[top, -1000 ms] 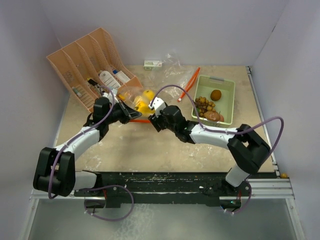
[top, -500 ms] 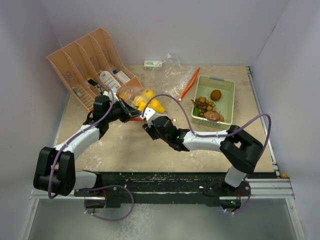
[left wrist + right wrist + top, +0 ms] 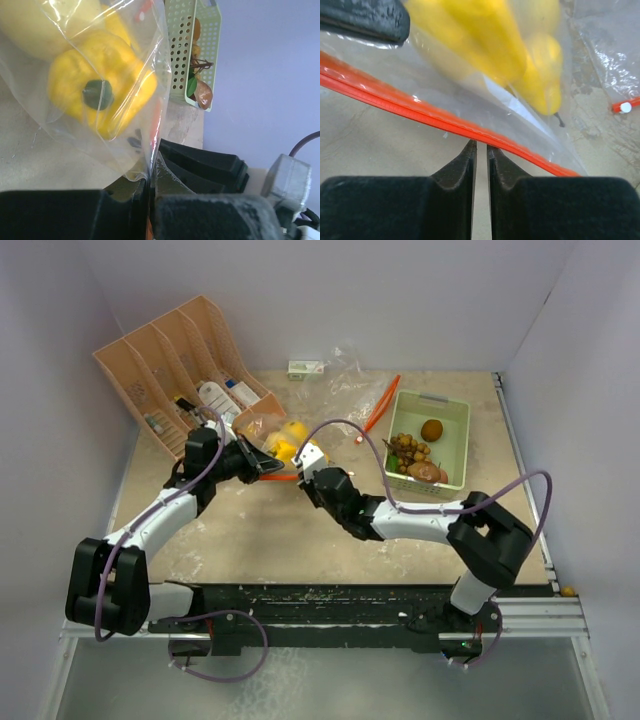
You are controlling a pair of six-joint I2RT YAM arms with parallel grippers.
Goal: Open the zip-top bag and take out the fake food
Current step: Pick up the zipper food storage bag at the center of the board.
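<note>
The clear zip-top bag lies at mid-table with yellow fake food inside; the left wrist view shows a yellow pepper through the plastic. My left gripper is shut on the bag's edge beside the orange zip. My right gripper sits just below the orange zip strip. Its jaws are narrowed to a thin slit with only table showing between them, and the tips reach the strip's lower edge. More fake food, brown and nut-like, lies in the green basket.
An orange rack with bottles and packets stands at the back left, close behind the left arm. A second clear bag with an orange zip lies at the back beside a small box. Walls enclose the table.
My right gripper has stayed roughly in place under the zip strip, and its jaws have closed from wide to a thin slit. The left gripper has kept its hold on the bag.
</note>
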